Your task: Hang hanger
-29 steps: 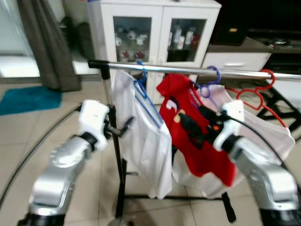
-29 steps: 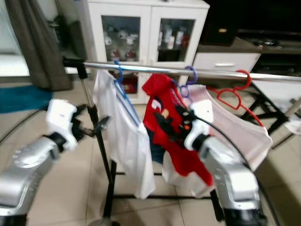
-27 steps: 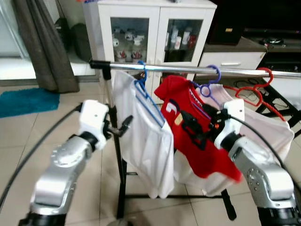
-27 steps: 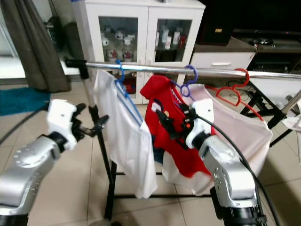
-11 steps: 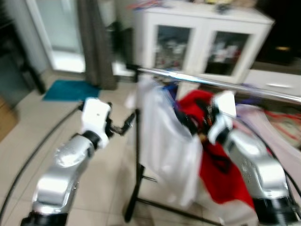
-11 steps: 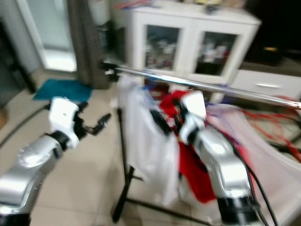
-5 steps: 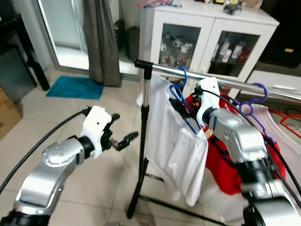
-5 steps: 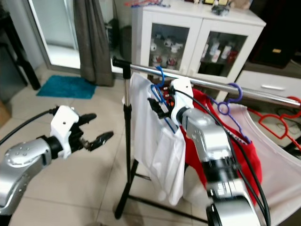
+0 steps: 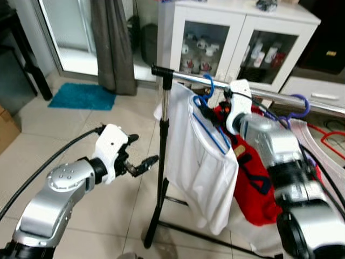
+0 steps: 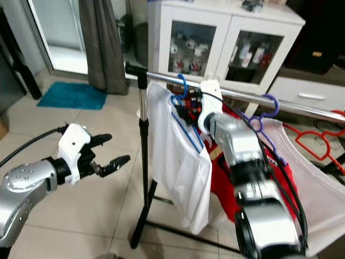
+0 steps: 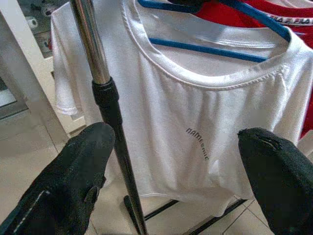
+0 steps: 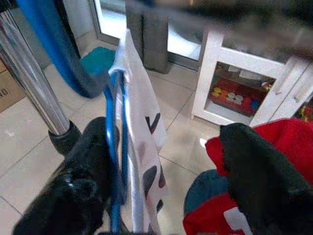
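A blue hanger (image 9: pixel 207 85) carrying a white T-shirt (image 9: pixel 197 162) hangs by its hook on the chrome rail (image 9: pixel 183 75), close to the rail's left end. My right gripper (image 10: pixel 187 110) is up at the hanger's neck, just under the rail. It is open: in the right wrist view its fingers (image 12: pixel 80 191) stand wide apart and the blue hanger (image 12: pixel 115 147) runs beside one of them. My left gripper (image 9: pixel 137 161) is open, held left of the rack's upright pole (image 11: pixel 105 98) and facing the white T-shirt (image 11: pixel 210 122).
Further right on the rail hang a purple hanger (image 9: pixel 295 105) with a red shirt (image 9: pixel 253 178), a pale garment and a red hanger (image 9: pixel 334 141). A white glass-door cabinet (image 9: pixel 232 32) stands behind. A grey curtain (image 9: pixel 113 43), blue mat (image 9: pixel 81 96) and black cable (image 9: pixel 48 162) are at the left.
Over the earlier frames my right gripper went from the red shirt across to the blue hanger's neck while the view swung left. In the last half second little has moved.
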`<state>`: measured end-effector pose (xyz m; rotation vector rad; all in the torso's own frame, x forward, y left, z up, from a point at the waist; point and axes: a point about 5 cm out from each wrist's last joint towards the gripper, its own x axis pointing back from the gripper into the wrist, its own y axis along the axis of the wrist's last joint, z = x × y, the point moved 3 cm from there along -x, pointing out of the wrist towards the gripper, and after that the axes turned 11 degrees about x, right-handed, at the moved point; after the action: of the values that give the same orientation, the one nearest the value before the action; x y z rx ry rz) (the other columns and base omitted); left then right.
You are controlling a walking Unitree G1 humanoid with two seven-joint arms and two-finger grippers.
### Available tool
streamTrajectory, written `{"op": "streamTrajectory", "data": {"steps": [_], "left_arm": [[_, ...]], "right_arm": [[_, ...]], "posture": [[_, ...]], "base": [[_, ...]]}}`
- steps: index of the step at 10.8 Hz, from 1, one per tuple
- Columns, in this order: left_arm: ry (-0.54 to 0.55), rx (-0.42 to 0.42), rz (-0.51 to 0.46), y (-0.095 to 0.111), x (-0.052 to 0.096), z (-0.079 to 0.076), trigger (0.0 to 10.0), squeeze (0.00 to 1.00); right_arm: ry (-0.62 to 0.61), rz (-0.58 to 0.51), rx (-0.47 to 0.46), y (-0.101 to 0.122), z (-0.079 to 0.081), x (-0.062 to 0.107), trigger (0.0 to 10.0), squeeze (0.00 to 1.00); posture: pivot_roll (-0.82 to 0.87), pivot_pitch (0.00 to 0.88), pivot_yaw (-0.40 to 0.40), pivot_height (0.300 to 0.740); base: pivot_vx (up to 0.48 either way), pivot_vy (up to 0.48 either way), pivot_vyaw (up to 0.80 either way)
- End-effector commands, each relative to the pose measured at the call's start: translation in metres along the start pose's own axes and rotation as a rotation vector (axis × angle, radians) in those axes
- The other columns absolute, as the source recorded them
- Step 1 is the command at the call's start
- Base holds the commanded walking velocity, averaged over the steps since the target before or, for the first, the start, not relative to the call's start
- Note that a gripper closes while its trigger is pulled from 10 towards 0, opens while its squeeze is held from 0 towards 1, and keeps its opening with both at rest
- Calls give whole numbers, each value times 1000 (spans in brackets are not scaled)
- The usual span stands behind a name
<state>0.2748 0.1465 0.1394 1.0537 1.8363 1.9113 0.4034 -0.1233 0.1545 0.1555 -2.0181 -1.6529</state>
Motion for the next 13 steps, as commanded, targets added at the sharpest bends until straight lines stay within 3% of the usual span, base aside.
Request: {"op": "streamTrajectory", "data": {"steps": [1, 5, 13], "left_arm": [[-29, -10, 6, 2, -1, -3, 10000, 0], [-66, -11, 17, 2, -1, -7, 10000, 0], [-89, -19, 31, -1, -2, -8, 10000, 0]], "right_arm": [[5, 24, 18, -3, -4, -2, 0, 0], [55, 89, 30, -4, -1, -11, 0, 0], [147, 117, 63, -8, 3, -10, 0, 0]], "posture": [[39, 0, -62, 740], [44, 0, -66, 740], [37, 0, -69, 740]], "base": [[0, 0, 0], [0, 0, 0], [0, 0, 0]]}}
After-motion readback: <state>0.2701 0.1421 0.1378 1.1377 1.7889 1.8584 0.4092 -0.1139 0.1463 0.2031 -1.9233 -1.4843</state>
